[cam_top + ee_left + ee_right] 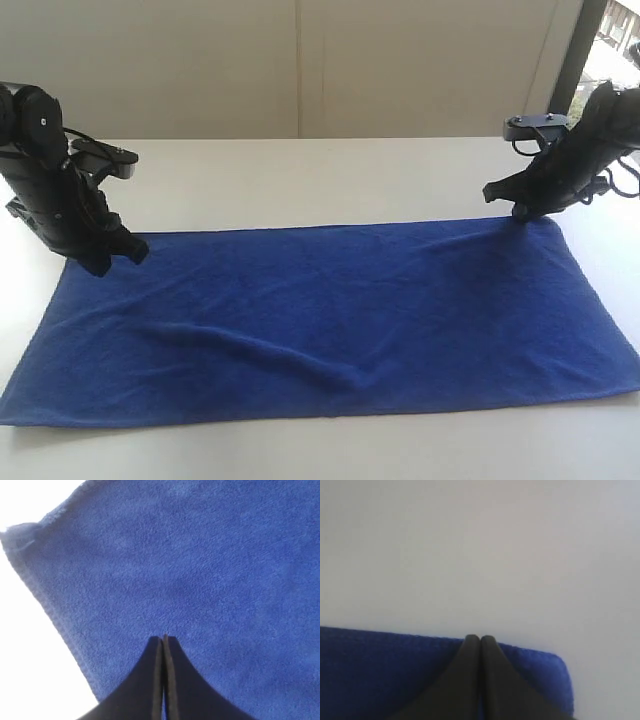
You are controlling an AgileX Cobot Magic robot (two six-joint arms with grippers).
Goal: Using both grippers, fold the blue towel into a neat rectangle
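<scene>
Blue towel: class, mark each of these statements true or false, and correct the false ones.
1. The towel lies spread out on the table. True.
2. The left end effector is wide open. False: it is shut.
3. The right end effector is at a towel corner. True.
4. The towel is perfectly smooth. False: a wrinkle runs across it.
</scene>
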